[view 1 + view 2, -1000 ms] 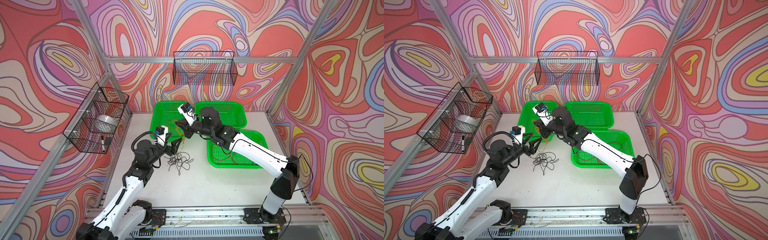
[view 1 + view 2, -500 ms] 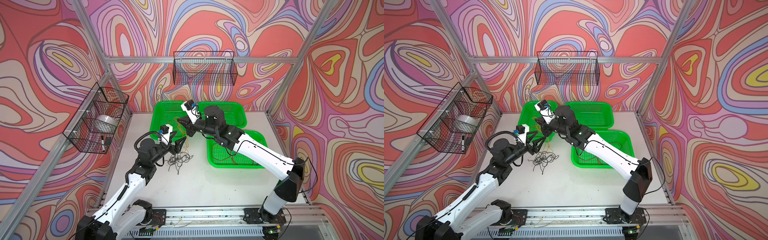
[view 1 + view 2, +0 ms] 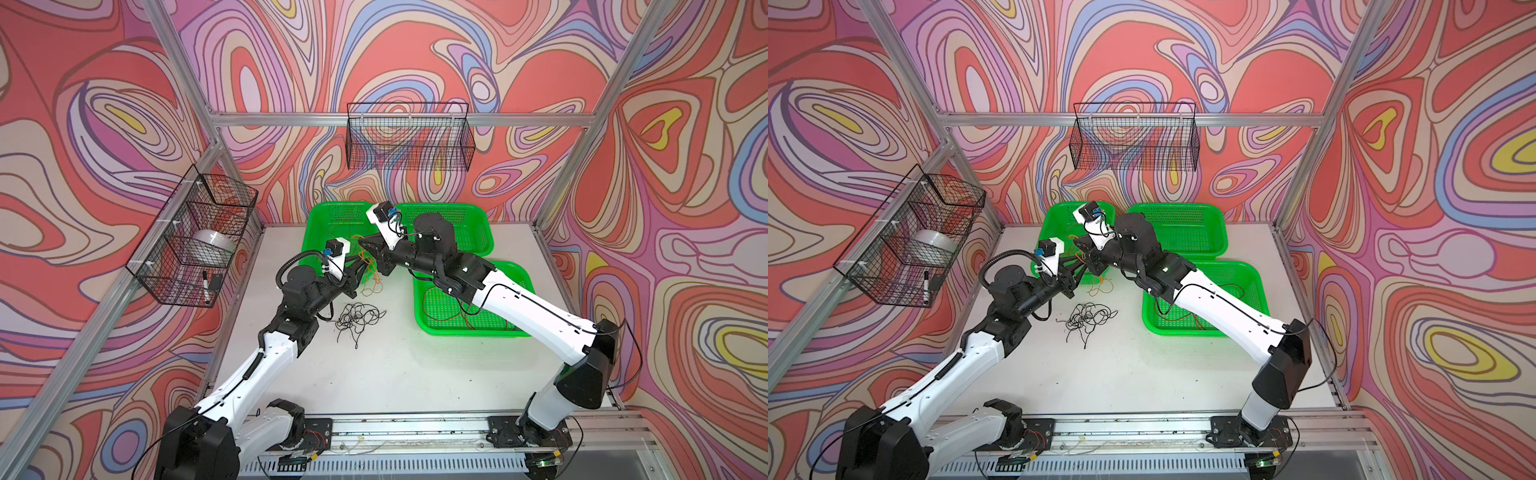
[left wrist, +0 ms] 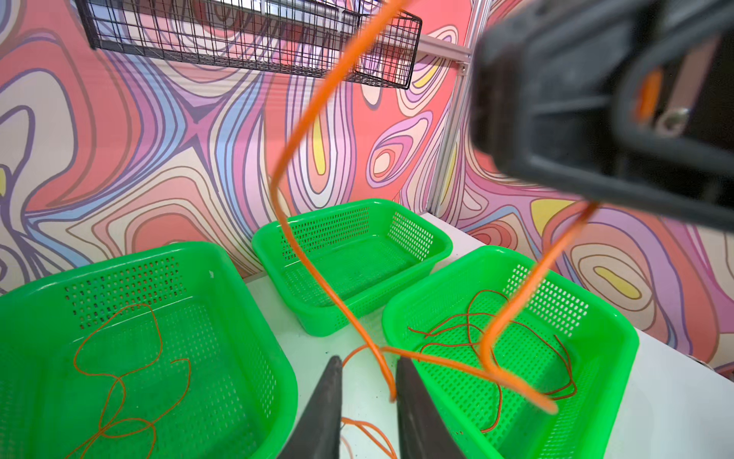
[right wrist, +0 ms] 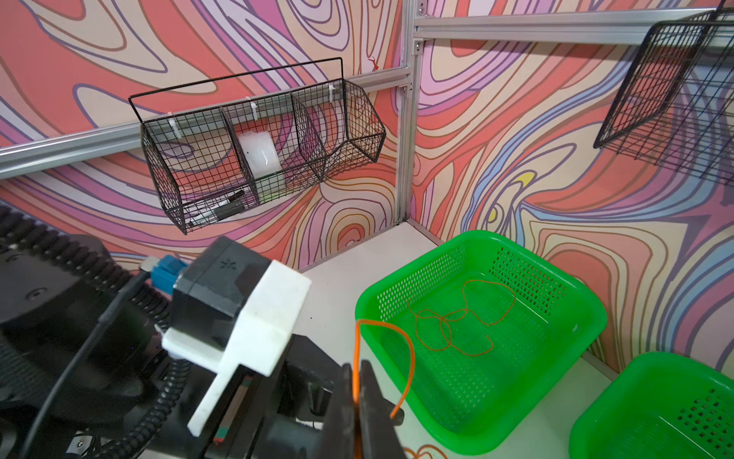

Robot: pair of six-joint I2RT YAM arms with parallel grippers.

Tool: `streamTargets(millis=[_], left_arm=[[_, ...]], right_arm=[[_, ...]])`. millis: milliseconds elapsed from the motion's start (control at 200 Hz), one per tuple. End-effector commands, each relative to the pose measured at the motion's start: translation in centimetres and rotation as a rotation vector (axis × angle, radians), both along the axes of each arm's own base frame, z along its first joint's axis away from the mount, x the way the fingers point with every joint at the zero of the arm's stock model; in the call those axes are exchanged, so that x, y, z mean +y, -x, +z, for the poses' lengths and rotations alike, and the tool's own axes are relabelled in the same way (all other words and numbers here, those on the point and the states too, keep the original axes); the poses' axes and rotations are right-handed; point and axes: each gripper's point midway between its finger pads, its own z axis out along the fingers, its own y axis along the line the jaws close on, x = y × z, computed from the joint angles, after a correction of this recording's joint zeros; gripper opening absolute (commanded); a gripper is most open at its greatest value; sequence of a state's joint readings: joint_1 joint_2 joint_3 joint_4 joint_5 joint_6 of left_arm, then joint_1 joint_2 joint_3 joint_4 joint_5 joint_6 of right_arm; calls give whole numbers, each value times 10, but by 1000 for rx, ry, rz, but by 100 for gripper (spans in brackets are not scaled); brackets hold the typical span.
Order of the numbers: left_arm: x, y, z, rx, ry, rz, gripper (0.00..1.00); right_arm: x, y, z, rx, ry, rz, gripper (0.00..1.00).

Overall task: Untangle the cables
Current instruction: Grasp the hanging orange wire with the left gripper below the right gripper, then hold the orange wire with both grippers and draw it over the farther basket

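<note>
Table: you have three green baskets on it, two along the back and one nearer on the right
- Back-left basket: one thin cable in loose loops on its floor
- Near-right basket: a red cable, also loose
- Back-right basket stands just beside the back-left one
- Wire basket on the left wall: white roll in the middle compartment, marker in the near one

Arms: both of yours reach inward and meet over the front edge of the back-left basket, raised off the table. The right arm passes over the near-right basket.

Right gripper: fingers pressed together, pinching the orange cable

Left gripper: only a narrow gap remains, wider than the cable. The orange cable runs through it against one finger, not yet clamped.

Slack hangs in loops below the tips

Black tangle lies on the table just in front of the left gripper, untouched
</note>
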State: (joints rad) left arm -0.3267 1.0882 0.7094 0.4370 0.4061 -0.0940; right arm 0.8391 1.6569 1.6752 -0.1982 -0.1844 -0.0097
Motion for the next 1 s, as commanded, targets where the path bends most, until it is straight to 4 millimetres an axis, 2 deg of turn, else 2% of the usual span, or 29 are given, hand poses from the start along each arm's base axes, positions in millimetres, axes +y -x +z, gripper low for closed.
streamTargets(millis=[0, 95, 165, 270, 391, 496, 591, 756, 841, 991], left_arm=[[7, -6, 11, -43, -38, 58, 18], [12, -8, 7, -39, -72, 86, 15], [14, -9, 6, -39, -87, 98, 8], [17, -11, 4, -40, -111, 122, 5], [19, -6, 7, -44, -127, 120, 9], [22, 2, 9, -51, -135, 120, 0], [25, 11, 11, -57, -152, 121, 0], [40, 14, 9, -51, -220, 185, 0], [45, 12, 16, -48, -244, 208, 0], [37, 11, 51, -80, -231, 169, 0]], right_arm=[[-8, -4, 12, -24, 4, -28, 0], [-7, -9, 16, -32, 18, -27, 0], [-6, -11, 19, -37, 20, -13, 0], [-7, -11, 22, -47, 27, 4, 0], [-12, -16, 19, -45, 42, -10, 0], [-21, -28, 16, -39, 49, -52, 0], [-25, -33, 9, -50, 76, -70, 0], [-28, -27, -1, -95, 138, -25, 0], [-36, -32, -12, -112, 199, -59, 0], [-53, -51, -40, -116, 308, -186, 0]])
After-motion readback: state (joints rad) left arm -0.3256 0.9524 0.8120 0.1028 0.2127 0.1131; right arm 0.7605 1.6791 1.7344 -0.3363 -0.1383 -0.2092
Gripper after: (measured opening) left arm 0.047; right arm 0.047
